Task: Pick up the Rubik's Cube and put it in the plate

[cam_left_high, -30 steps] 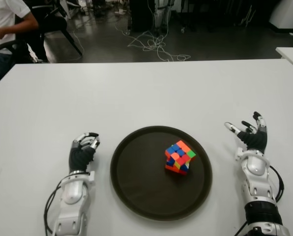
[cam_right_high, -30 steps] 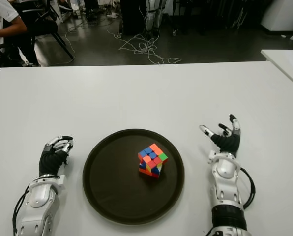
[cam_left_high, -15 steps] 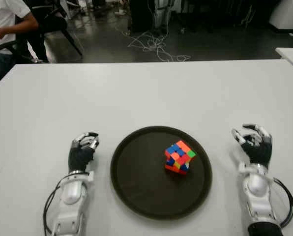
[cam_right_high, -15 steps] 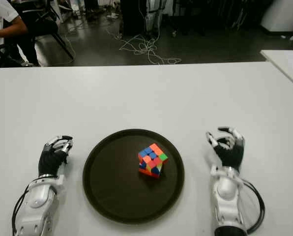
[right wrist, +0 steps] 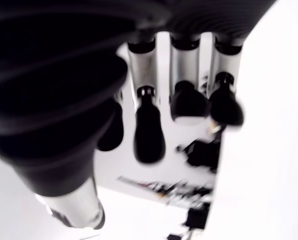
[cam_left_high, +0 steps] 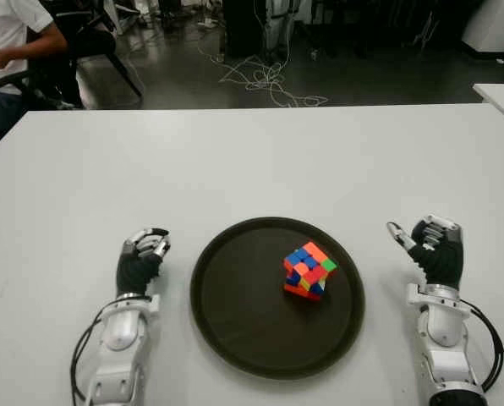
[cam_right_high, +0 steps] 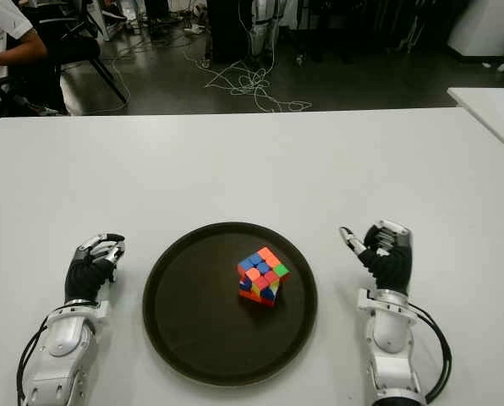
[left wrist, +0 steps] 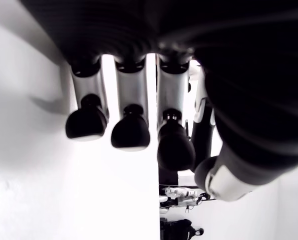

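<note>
The Rubik's Cube sits flat on one face inside the round dark plate, a little right of the plate's middle. Neither hand touches it. My right hand shows to the right of the plate over the white table. Its fingers are curled in with the thumb sticking out, and they hold nothing. My left hand shows just left of the plate. Its fingers are also curled and hold nothing.
A person sits on a chair beyond the table's far left corner. Cables lie on the dark floor behind the table. The corner of another white table shows at the far right.
My right hand has gone from spread fingers to curled ones and has pulled back a little toward the table's front edge. The cube, the plate and my left hand have stayed put.
</note>
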Tool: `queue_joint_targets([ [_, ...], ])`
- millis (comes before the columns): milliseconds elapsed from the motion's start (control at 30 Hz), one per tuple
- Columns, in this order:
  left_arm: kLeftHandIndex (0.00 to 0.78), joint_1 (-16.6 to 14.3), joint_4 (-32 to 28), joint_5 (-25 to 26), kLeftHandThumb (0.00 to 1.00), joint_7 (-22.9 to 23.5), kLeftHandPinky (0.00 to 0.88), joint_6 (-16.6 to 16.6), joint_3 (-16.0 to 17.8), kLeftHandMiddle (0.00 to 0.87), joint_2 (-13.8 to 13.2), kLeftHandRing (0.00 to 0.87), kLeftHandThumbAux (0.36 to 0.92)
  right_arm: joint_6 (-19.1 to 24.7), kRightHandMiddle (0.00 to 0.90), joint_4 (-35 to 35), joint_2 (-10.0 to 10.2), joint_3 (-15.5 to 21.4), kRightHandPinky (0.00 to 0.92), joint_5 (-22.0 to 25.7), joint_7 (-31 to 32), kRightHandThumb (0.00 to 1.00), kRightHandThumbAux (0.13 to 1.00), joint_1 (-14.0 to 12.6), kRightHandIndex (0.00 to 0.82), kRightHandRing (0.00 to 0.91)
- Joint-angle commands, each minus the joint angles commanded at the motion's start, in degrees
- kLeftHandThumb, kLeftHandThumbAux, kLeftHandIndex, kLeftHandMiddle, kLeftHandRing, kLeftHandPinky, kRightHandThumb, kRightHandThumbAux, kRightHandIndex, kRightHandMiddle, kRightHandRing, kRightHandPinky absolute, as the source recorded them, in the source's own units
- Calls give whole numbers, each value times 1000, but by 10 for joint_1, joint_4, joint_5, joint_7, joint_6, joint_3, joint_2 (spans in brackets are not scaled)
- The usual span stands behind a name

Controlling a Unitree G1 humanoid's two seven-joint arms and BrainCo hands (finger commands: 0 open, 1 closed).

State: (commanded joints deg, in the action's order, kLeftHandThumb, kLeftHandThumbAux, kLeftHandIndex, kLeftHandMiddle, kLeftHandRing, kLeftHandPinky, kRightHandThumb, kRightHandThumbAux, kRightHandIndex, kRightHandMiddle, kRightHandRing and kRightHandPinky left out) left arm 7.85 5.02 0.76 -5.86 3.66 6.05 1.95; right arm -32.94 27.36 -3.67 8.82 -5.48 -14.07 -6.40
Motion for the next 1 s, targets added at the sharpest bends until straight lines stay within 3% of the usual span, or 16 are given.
queue_joint_targets([
  [600,444,0,3,2,711,0,826,-6,2,821,-2,829,704,18,848,-14,6,-1,847,13,15,171,864,-8,784,851],
  [1000,444,3,1,-3,710,7,817,-11,-4,817,-9,827,705,85,842,-69,19,-4,846,17,19,252,871,-25,783,847],
])
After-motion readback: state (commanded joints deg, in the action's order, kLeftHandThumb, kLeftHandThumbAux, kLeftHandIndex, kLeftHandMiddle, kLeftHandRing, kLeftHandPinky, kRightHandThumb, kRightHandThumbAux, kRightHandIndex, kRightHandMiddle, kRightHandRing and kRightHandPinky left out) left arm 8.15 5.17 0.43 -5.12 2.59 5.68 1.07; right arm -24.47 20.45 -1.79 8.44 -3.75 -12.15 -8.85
